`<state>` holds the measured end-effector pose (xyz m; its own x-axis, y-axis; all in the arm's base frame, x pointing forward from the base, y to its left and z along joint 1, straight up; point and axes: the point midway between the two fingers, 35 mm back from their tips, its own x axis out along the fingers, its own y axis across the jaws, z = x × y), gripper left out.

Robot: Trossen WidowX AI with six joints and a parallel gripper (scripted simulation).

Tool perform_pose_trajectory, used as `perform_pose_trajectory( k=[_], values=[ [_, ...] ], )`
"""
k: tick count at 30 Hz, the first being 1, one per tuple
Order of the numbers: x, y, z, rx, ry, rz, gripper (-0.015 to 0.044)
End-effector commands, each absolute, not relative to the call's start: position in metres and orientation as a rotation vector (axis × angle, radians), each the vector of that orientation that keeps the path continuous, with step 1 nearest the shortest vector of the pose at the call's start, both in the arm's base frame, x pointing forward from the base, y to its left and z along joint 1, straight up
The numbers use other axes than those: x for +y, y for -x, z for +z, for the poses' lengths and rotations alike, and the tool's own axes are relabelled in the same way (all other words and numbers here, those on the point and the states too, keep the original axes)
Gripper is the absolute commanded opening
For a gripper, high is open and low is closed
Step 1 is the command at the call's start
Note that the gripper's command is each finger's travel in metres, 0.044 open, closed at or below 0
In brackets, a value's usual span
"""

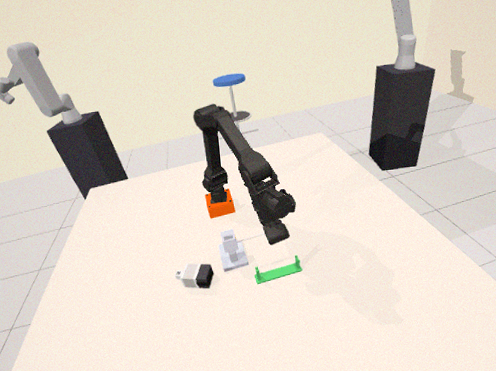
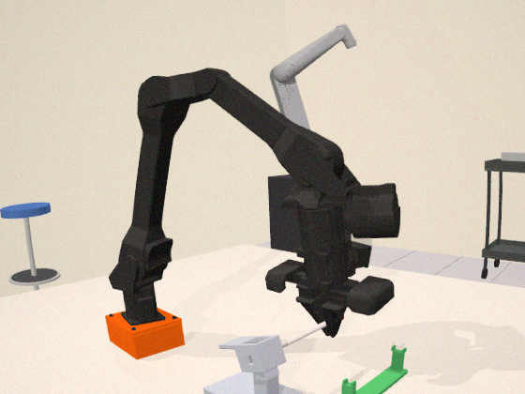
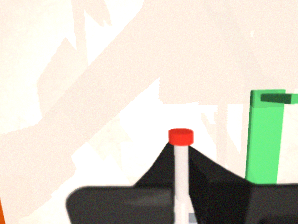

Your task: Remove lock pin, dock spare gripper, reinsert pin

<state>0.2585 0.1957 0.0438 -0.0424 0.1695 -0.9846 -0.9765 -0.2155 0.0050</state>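
My gripper (image 1: 277, 235) (image 2: 332, 325) (image 3: 175, 147) is shut on the lock pin (image 2: 302, 335) (image 3: 181, 156), a thin white rod with a red head (image 3: 180, 136). It holds the pin level, just right of the grey mount (image 1: 232, 251) (image 2: 255, 355). The pin's free end lies at the right face of the mount's open-topped socket; I cannot tell whether it is fully out. The spare gripper (image 1: 196, 275), a white and black block, lies on the table left of the mount.
A green rack (image 1: 277, 272) (image 2: 382, 377) (image 3: 264, 137) lies on the table right of the mount, below my gripper. The arm's orange base (image 1: 220, 204) (image 2: 142, 333) stands behind the mount. Dark pedestals with grey arms stand off the table.
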Motion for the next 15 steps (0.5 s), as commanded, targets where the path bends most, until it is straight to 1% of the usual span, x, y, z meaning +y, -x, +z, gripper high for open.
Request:
perform_pose_trajectory(
  k=[1, 15],
  values=[
    [0.199, -0.259, 0.046, 0.984, 1.22, 1.458, 0.0],
    [0.21, -0.257, 0.048, 0.996, 1.217, 1.463, 0.0]
  ],
)
